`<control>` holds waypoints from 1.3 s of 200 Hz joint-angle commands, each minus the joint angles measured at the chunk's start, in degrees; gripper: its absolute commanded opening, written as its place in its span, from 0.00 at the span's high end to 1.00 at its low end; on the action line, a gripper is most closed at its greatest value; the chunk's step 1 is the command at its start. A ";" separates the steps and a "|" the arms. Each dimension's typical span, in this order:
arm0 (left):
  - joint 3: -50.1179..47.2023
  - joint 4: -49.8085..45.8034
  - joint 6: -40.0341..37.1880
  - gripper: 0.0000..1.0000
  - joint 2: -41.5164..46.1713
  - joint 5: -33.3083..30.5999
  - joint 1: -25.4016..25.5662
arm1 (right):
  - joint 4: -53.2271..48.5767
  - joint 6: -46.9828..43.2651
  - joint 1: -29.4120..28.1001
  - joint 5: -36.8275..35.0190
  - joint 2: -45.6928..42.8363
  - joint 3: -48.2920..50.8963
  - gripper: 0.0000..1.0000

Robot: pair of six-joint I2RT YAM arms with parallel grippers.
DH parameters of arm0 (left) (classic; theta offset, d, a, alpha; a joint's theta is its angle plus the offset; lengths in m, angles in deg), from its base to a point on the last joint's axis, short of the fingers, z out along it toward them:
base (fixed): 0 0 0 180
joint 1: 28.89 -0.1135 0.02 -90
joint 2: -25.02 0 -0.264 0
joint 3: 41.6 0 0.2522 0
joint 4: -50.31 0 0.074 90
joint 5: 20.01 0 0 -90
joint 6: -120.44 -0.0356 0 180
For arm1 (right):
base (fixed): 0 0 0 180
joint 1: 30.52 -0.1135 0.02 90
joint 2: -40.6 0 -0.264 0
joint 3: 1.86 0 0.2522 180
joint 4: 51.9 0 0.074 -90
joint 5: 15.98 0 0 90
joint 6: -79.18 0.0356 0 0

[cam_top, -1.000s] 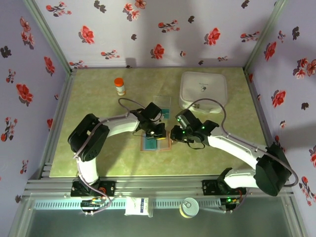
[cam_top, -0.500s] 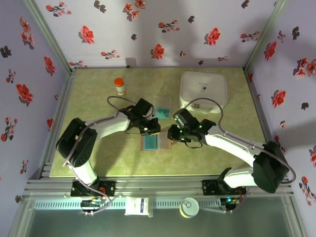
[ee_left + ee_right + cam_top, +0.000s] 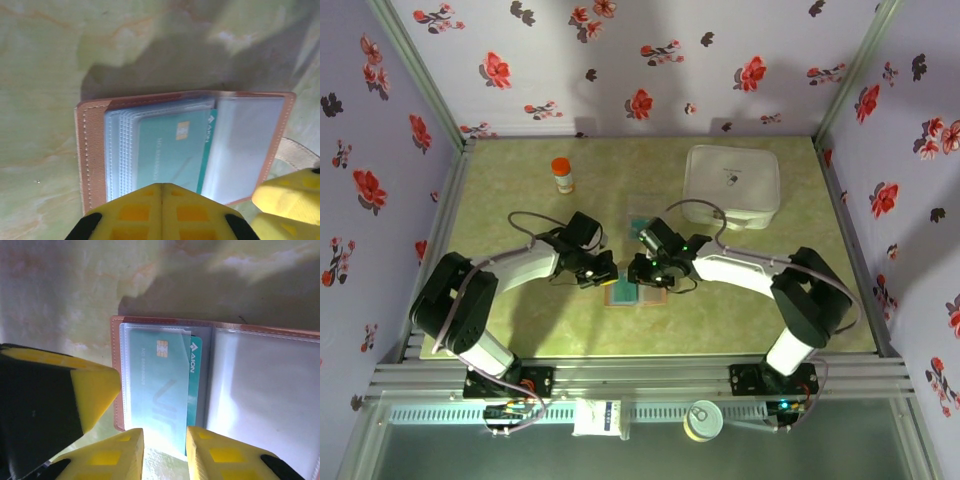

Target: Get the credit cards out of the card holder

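Observation:
The card holder (image 3: pixel 632 296) lies open on the table, brown rim around clear sleeves (image 3: pixel 125 150). A teal credit card (image 3: pixel 160 385) with a gold chip sits in the left-hand sleeves. A second teal card (image 3: pixel 195 367) peeks out behind it, and the right half (image 3: pixel 260 390) looks blank. My left gripper (image 3: pixel 604 270) is shut with nothing in it, its tip (image 3: pixel 161 187) at the wallet's near edge over the card. My right gripper (image 3: pixel 638 272) is open, its fingers (image 3: pixel 125 452) straddling the teal card's lower end (image 3: pixel 162 440).
A white lidded container (image 3: pixel 732 185) stands at the back right, with an orange pill bottle (image 3: pixel 562 175) at the back left. A clear rectangle with teal under it (image 3: pixel 642 216) lies just behind the right arm. Both grippers crowd the wallet.
My left gripper has slid left off the wallet's middle to its left edge. My right gripper has moved left from beside the wallet to over it.

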 commanded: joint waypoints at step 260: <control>0.25 -0.92 -1.83 0.90 -0.17 -2.56 -0.24 | 2.45 -0.12 1.47 0.11 2.22 1.76 0.72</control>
